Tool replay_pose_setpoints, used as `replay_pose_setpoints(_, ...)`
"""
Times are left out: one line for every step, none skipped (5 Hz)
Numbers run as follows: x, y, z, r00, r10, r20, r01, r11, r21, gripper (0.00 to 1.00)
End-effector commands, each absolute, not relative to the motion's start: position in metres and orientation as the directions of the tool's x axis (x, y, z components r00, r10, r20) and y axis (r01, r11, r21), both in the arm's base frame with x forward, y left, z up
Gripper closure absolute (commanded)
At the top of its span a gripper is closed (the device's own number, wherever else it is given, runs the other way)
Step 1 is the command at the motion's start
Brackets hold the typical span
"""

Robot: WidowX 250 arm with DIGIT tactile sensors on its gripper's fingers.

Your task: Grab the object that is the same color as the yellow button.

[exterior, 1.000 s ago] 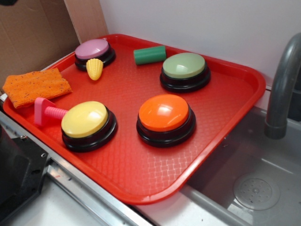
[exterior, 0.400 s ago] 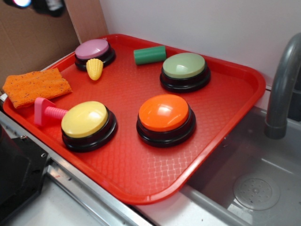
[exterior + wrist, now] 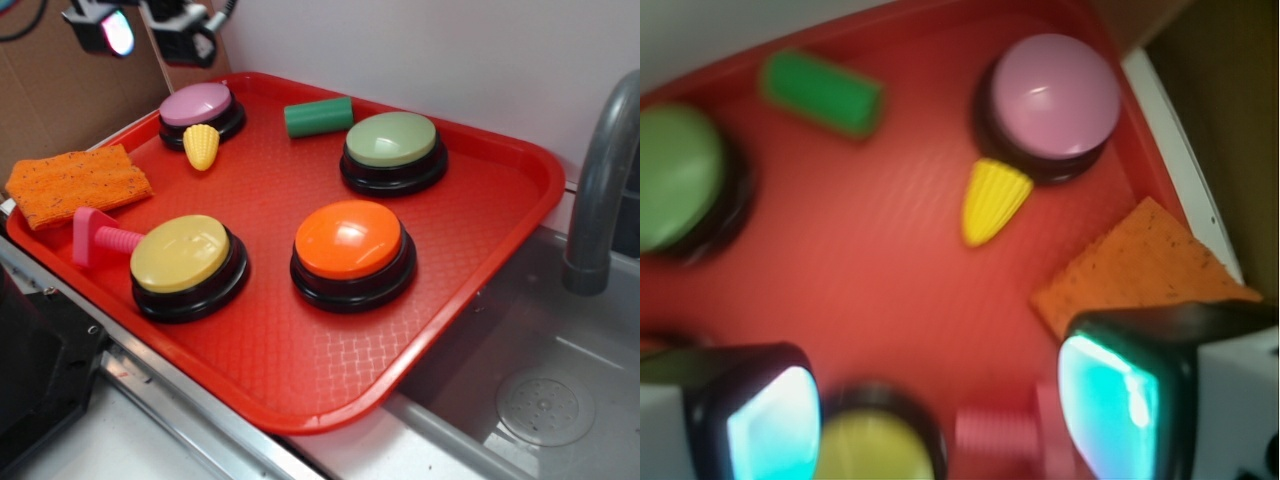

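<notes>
The object, a small yellow toy corn cob (image 3: 201, 146) (image 3: 992, 199), lies on the red tray (image 3: 300, 360) just in front of the pink button (image 3: 196, 104) (image 3: 1054, 84). The yellow button (image 3: 182, 254) (image 3: 869, 447) stands at the tray's near left. My gripper (image 3: 143, 28) (image 3: 940, 410) hangs high over the tray's far left corner, well above the corn. It is open, the glowing pads (image 3: 1105, 405) wide apart with nothing between them.
On the tray stand an orange button (image 3: 350, 240), a pale-green button (image 3: 392, 140) (image 3: 675, 175), a green cylinder (image 3: 318, 117) (image 3: 822, 92) and a pink screw toy (image 3: 98, 238). An orange sponge (image 3: 75, 182) (image 3: 1140, 268) lies at the left. Sink and faucet (image 3: 600, 180) are at right.
My gripper has come into the exterior view at the top left and moved down and right toward the tray's far left corner. Nothing on the tray has moved.
</notes>
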State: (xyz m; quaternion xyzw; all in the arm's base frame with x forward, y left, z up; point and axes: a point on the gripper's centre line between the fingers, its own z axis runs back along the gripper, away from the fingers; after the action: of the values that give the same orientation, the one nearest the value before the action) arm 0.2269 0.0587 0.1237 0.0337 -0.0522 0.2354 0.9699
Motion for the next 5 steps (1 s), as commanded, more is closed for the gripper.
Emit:
replay_pose_setpoints(0.229,0.105,0.091,0.646,0.738,0.195,-0.758,0.651,0.043,0.00)
replay_pose_setpoints(0.236,0.112,0.069,0.610,0.761,0.223,-0.789,0.609,0.082,0.00)
replay_pose_setpoints(0.244,0.118,0.050,0.595,0.766,0.242,-0.800,0.593,0.090,0.00)
replay_pose_setpoints(0.245,0.123,0.038,0.589,0.773,0.237,-0.804,0.591,0.069,0.00)
replay_pose_setpoints(0.246,0.122,0.034,0.593,0.770,0.234,-0.797,0.602,0.040,0.00)
